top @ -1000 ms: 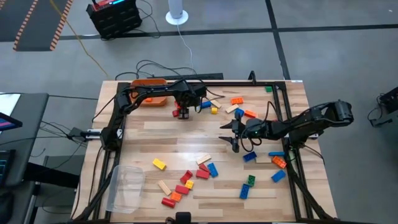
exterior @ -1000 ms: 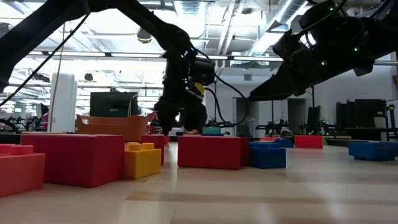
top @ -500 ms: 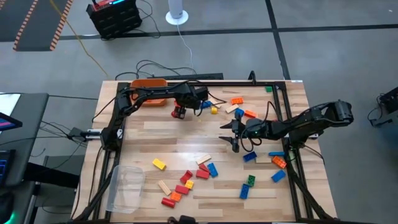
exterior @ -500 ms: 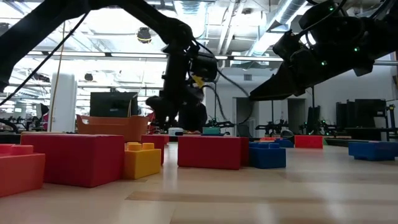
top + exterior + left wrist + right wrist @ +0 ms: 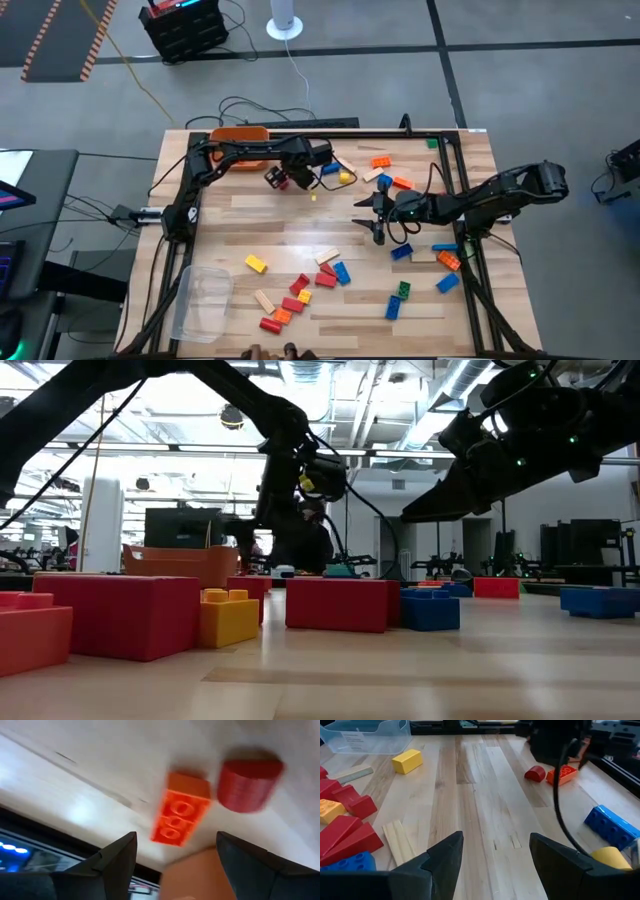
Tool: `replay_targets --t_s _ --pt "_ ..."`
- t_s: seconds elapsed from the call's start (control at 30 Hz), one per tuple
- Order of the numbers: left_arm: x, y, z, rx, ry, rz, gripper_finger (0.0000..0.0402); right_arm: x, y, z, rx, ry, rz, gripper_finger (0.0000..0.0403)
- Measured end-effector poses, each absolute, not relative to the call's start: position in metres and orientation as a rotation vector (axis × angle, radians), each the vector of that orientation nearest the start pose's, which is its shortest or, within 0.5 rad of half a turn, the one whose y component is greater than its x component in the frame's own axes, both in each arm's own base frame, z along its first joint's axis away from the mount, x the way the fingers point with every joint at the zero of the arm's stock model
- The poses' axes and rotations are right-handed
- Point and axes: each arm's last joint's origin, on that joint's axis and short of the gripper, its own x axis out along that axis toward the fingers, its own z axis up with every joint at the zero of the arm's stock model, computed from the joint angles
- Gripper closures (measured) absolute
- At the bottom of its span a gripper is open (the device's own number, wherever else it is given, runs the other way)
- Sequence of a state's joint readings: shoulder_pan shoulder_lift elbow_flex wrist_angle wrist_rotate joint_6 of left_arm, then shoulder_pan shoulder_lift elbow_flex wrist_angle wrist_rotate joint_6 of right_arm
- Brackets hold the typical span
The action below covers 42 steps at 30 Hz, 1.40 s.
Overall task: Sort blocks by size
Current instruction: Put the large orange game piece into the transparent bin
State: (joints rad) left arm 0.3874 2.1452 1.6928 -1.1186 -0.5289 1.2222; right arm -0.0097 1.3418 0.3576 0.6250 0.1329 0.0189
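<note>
The left claw (image 5: 277,178) hung spread and empty near the orange bin (image 5: 240,140), facing an orange block (image 5: 180,815) and a red block (image 5: 248,785) on the worktop (image 5: 300,215). The right claw (image 5: 368,214) waited spread mid-worktop, other blocks (image 5: 300,290) scattered along the near edge.

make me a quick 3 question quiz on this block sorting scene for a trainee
1. True or false: the right gripper is holding a blue block.
2. Where is the clear plastic tub? A: touching the orange bin. B: on the table's left side, at the opposite end from the orange bin. C: under the right arm.
3. Fill in: ahead of the left gripper, beside the red rounded piece, lies a studded brick coloured ___.

Key: 1 false, its fingers are open and empty. 2 B. 3 orange.
</note>
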Motion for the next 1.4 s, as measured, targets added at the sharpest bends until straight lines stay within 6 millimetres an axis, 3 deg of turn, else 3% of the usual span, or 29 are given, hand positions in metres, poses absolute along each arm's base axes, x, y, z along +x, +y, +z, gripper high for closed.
replay_targets --t_s 0.23,0.53,0.67,0.83,0.9,1.07,1.23,1.4 --pt "0.368 0.171 0.170 1.022 1.809 -0.535 0.0135 0.236 -0.006 0.155 -0.004 0.362 -0.144 0.0143" --pt "0.365 0.174 0.150 1.094 1.797 -0.543 0.0146 0.236 -0.007 0.155 -0.004 0.362 -0.150 0.0143" --pt "0.363 0.173 0.147 1.106 1.802 -0.576 0.0185 0.236 -0.007 0.155 -0.004 0.362 -0.150 0.0143" --pt "0.362 0.174 0.147 1.098 1.836 -0.521 0.0268 0.236 -0.007 0.155 -0.004 0.362 -0.150 0.0143" --pt "0.362 0.174 0.148 1.079 1.858 -0.465 0.0275 0.236 -0.007 0.155 -0.004 0.363 -0.150 0.0143" --pt "0.368 0.171 0.168 0.972 1.871 -0.331 0.0275 0.236 -0.007 0.155 0.004 0.362 -0.151 0.0143" --pt "0.379 0.155 0.212 0.813 1.764 -0.196 0.0275 0.236 -0.009 0.155 0.011 0.362 -0.159 0.0143" --pt "0.373 0.126 0.255 0.380 1.597 -0.170 0.0275 0.235 -0.011 0.154 0.032 0.372 -0.171 0.0143"
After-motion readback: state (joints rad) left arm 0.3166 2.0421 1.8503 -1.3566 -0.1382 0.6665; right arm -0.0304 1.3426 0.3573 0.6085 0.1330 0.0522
